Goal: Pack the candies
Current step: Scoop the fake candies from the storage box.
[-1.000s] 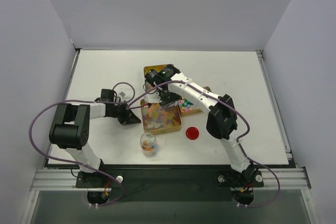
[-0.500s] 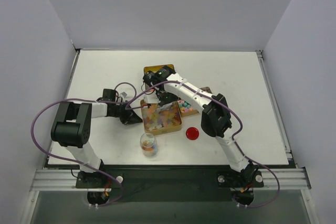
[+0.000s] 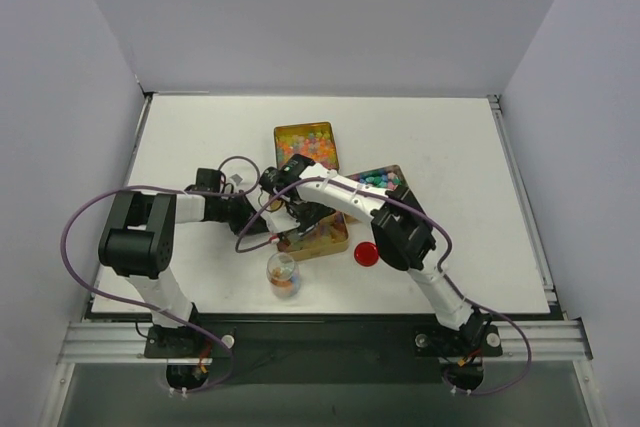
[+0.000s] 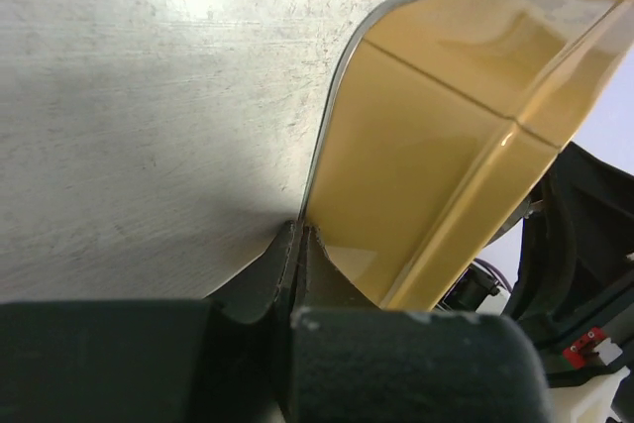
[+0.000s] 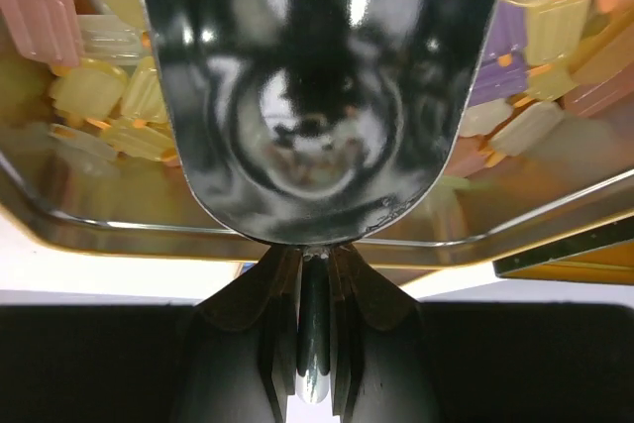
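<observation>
The candies lie in three gold tins: a far one (image 3: 305, 140), a right one (image 3: 378, 181) and a near one (image 3: 322, 238). My left gripper (image 3: 252, 217) is shut at the foot of the near tin's left wall; the left wrist view shows its closed fingertips (image 4: 299, 235) against the bottom edge of the tin's yellow wall (image 4: 426, 156). My right gripper (image 3: 298, 209) is shut on the handle of a metal scoop (image 5: 317, 96), whose bowl is down among pastel candies (image 5: 99, 91) in the near tin. The right fingers (image 5: 282, 289) clamp the handle. A small glass jar (image 3: 282, 274) holds some candies in front of the tin.
A flat red round lid (image 3: 367, 253) lies to the right of the jar. Purple cables loop over the left side of the white table (image 3: 180, 137). Grey walls close in the left, the back and the right.
My right arm has swung left and nearer, bringing the scoop down into the near tin. The far and right tins now show uncovered. The left gripper has stayed at the foot of the near tin's left wall.
</observation>
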Motion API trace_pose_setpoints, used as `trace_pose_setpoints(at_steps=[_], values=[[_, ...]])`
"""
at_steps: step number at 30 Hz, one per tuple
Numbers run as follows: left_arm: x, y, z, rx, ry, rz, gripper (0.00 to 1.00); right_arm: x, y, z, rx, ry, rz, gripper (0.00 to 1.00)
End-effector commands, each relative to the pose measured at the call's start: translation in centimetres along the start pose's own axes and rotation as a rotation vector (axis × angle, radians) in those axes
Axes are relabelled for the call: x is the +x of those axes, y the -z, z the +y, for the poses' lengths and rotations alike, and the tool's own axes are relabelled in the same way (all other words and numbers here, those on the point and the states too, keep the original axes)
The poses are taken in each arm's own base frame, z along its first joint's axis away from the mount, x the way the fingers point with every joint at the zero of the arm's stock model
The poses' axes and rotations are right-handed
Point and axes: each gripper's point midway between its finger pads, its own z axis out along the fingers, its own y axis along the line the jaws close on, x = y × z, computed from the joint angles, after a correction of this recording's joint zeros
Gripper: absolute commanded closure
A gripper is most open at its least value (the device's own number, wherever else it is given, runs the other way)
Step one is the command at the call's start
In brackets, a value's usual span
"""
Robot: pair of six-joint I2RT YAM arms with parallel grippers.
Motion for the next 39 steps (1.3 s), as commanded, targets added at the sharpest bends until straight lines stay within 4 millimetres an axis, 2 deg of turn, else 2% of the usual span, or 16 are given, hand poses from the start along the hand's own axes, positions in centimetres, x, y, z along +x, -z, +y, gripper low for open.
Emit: trace_pose_setpoints(at_steps=[1, 7, 10, 13, 19, 22, 27, 30, 32, 39], values=[[-1.2, -0.1, -2.5, 0.084, -0.056, -0.010, 1.00, -2.8, 0.9, 0.1, 0.007, 0.085, -0.091, 1.00], [-1.5, 0.1, -3.0, 0.100, -0.053, -0.010, 1.00, -3.3, 1.2, -0.6, 0.050, 0.100, -0.164, 1.00], [-2.3, 0.1, -3.6, 0.128, -0.061, -0.027, 1.00, -3.3, 2.6, -0.7, 0.079, 0.088, -0.230, 1.00], [-2.9, 0.2, -3.9, 0.140, -0.053, -0.036, 1.00, -4.2, 3.0, -0.3, 0.083, 0.099, -0.289, 1.00], [-2.8, 0.6, -5.0, 0.198, -0.043, -0.029, 1.00, -6.3, 2.3, 0.2, 0.074, 0.065, -0.374, 1.00], [-2.6, 0.8, -5.1, 0.203, -0.035, -0.031, 1.00, -6.6, 1.5, 0.2, 0.065, 0.030, -0.369, 1.00], [-2.2, 1.3, -5.1, 0.196, -0.031, -0.039, 1.00, -6.3, 0.8, 0.3, 0.052, -0.048, -0.338, 1.00], [-2.2, 1.4, -5.0, 0.193, -0.031, -0.050, 1.00, -5.9, 0.4, -0.4, 0.086, -0.130, -0.277, 1.00], [-2.3, 1.5, -5.1, 0.193, -0.031, -0.054, 1.00, -5.2, 0.4, -1.0, 0.112, -0.180, -0.245, 1.00], [-3.5, 2.9, -6.2, 0.209, -0.034, -0.090, 1.00, -5.1, 1.1, -0.4, 0.103, -0.260, -0.280, 1.00]])
